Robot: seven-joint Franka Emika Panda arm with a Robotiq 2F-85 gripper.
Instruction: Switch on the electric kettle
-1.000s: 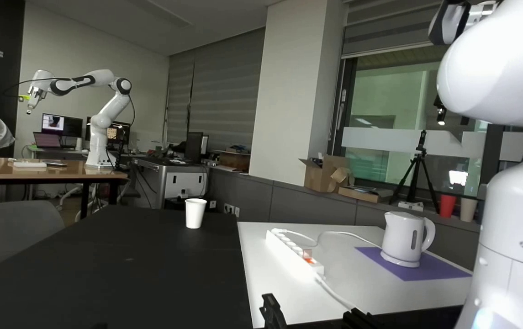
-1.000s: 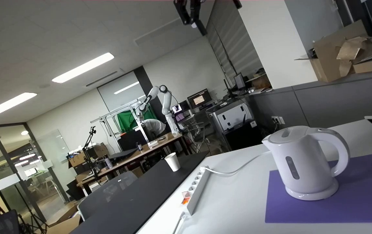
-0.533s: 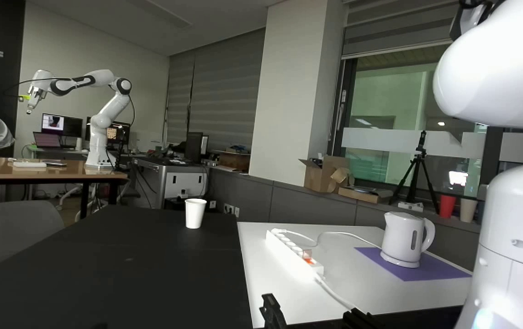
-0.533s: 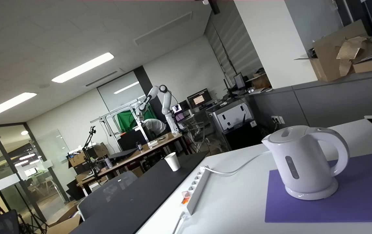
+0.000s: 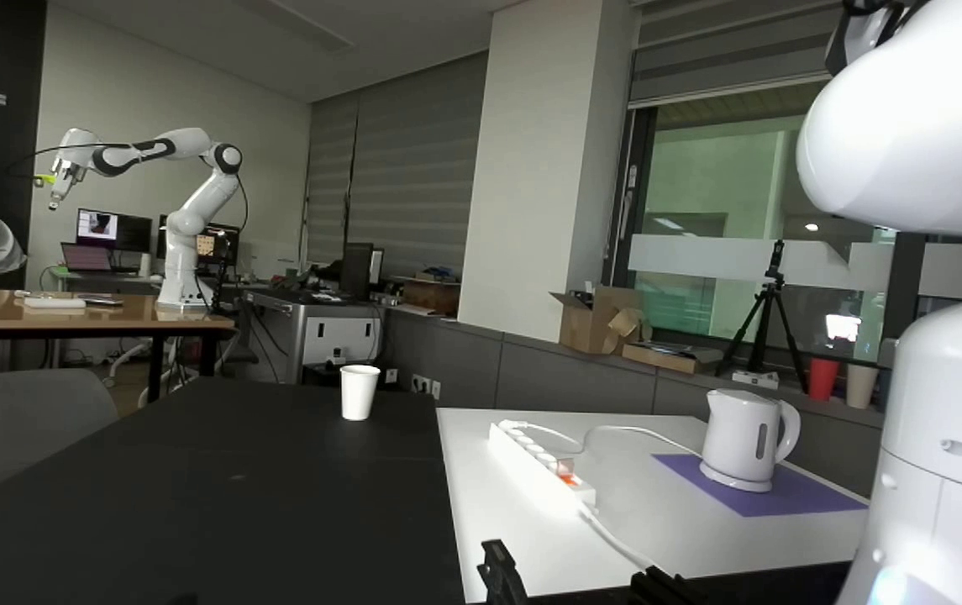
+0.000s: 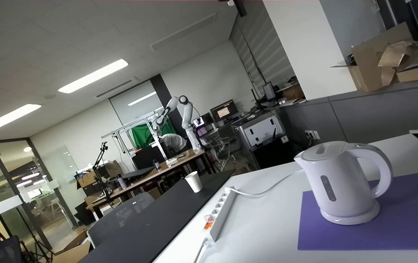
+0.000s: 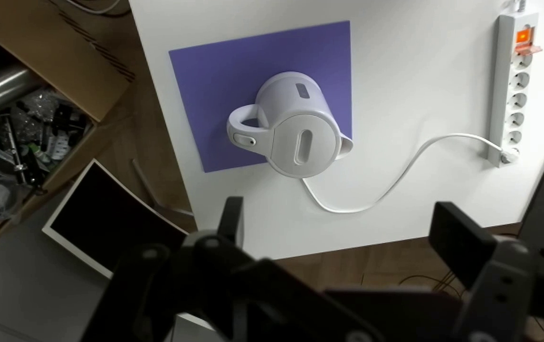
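The white electric kettle stands upright on a purple mat, in both exterior views (image 5: 738, 441) (image 6: 340, 182) and in the wrist view (image 7: 295, 133). In the wrist view a small switch (image 7: 244, 139) with a dark dot lies on top of the kettle's loop handle, and the spout points right. My gripper (image 7: 338, 221) is open and empty, its black fingers wide apart. It is high above the white table, apart from the kettle. Only a dark finger piece (image 6: 240, 7) shows at the top edge of an exterior view.
The purple mat (image 7: 214, 95) lies on the white table (image 7: 409, 85). A white power strip (image 7: 502, 104) with a lit orange switch (image 7: 522, 35) holds the kettle's plug. A white cable (image 7: 348, 210) runs across the table. A white cup (image 5: 359, 392) stands on the black table (image 5: 262, 487).
Since one second ago my gripper has moved a little, mostly out of the exterior view's top edge, and the upper arm has shifted slightly. Over the last half second nothing visibly moves. The kettle stays put.
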